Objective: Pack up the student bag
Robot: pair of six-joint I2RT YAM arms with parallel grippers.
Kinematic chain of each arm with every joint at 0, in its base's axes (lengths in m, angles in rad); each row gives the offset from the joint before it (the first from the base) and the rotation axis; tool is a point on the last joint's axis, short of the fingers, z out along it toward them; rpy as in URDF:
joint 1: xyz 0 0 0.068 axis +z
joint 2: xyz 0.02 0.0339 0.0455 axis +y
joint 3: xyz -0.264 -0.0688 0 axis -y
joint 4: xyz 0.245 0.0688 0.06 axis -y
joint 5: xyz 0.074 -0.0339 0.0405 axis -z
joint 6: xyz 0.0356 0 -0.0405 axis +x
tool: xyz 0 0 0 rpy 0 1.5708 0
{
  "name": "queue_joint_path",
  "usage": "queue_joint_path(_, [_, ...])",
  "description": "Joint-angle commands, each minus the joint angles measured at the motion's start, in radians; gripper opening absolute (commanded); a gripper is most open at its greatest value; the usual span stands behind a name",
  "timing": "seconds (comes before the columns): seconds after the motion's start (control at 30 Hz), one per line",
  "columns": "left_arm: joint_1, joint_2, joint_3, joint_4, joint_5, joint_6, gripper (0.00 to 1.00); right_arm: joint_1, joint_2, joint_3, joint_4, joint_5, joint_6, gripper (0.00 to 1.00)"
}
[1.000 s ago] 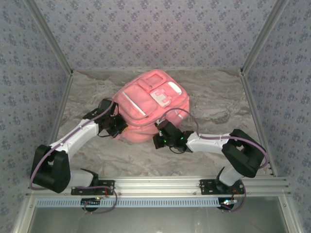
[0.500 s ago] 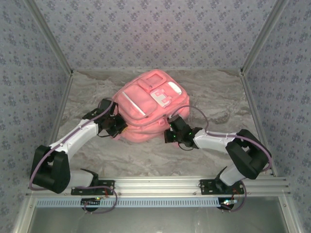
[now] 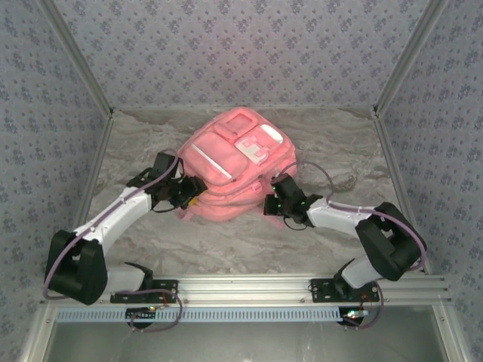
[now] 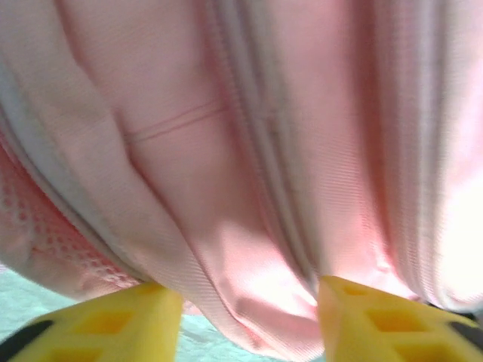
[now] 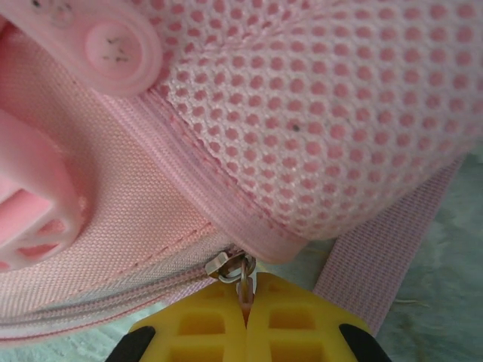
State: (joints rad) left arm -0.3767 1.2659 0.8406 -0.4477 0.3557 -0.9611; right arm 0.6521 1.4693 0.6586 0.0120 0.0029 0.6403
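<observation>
A: Flowered walls [image 3: 241, 53] on three sides, a marbled counter [image 3: 332, 162], and the student bag [image 3: 234, 162] lying flat near its middle, a little toward the back, pocket side up.
B: And the hands?
A: The right hand [image 5: 245, 317] is pinched together on the zipper pull [image 5: 243, 280] at the bag's near right corner. The left hand [image 4: 245, 320] sits at the near left corner, yellow fingers [image 4: 113, 324] apart, with a fold of pink fabric sagging between them, ungripped.
B: How should the zip be run?
A: I'd say draw along the zipper track [image 5: 113, 290], low and steady, never away from it. The left hand ought to clamp the fabric again, or the bag will slide.
B: What changed in the last second?
A: The right hand has travelled right along the near edge, the bag has swung slightly with it, and the left hand has let go
</observation>
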Motion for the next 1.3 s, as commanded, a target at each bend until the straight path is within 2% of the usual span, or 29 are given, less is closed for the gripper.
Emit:
queue_joint_path(0.0, [-0.002, -0.118, -0.024, 0.122, 0.105, 0.123, 0.62, -0.054, -0.055, -0.037, -0.061, 0.016, 0.030, 0.00])
queue_joint_path(0.13, [-0.002, -0.234, -0.021, 0.120, 0.103, 0.223, 0.90, -0.148, -0.102, -0.066, -0.085, -0.016, 0.024, 0.00])
queue_joint_path(0.2, [0.002, -0.246, 0.008, 0.074, 0.082, 0.257, 0.97, -0.208, -0.117, -0.075, -0.092, -0.037, 0.017, 0.00])
queue_joint_path(0.27, [0.007, -0.239, 0.024, 0.056, 0.085, 0.268, 0.98, -0.277, -0.114, -0.072, -0.098, -0.067, 0.005, 0.02])
queue_joint_path(0.33, [0.007, -0.229, 0.028, 0.061, 0.091, 0.268, 0.98, -0.344, -0.098, -0.060, -0.105, -0.082, -0.002, 0.08])
queue_joint_path(0.57, [0.018, -0.156, 0.054, 0.054, 0.009, 0.284, 0.98, -0.494, -0.019, 0.015, -0.088, -0.040, -0.072, 0.20])
queue_joint_path(0.7, [0.039, -0.076, 0.081, 0.100, 0.014, 0.275, 0.98, -0.544, 0.021, 0.044, -0.076, -0.020, -0.061, 0.36])
queue_joint_path(0.87, [0.054, 0.061, 0.127, 0.154, 0.016, 0.300, 0.98, -0.540, -0.069, 0.024, -0.074, 0.058, -0.057, 0.43])
queue_joint_path(1.03, [0.059, 0.192, 0.110, 0.321, 0.127, 0.239, 0.95, -0.504, -0.226, -0.002, -0.125, 0.134, -0.071, 0.52])
queue_joint_path(1.13, [0.031, 0.243, 0.110, 0.382, 0.156, 0.219, 0.93, -0.490, -0.323, -0.016, -0.157, 0.151, -0.086, 0.54])
queue_joint_path(1.27, [-0.051, 0.283, 0.128, 0.403, 0.167, 0.223, 0.91, -0.490, -0.429, -0.034, -0.195, 0.129, -0.101, 0.57])
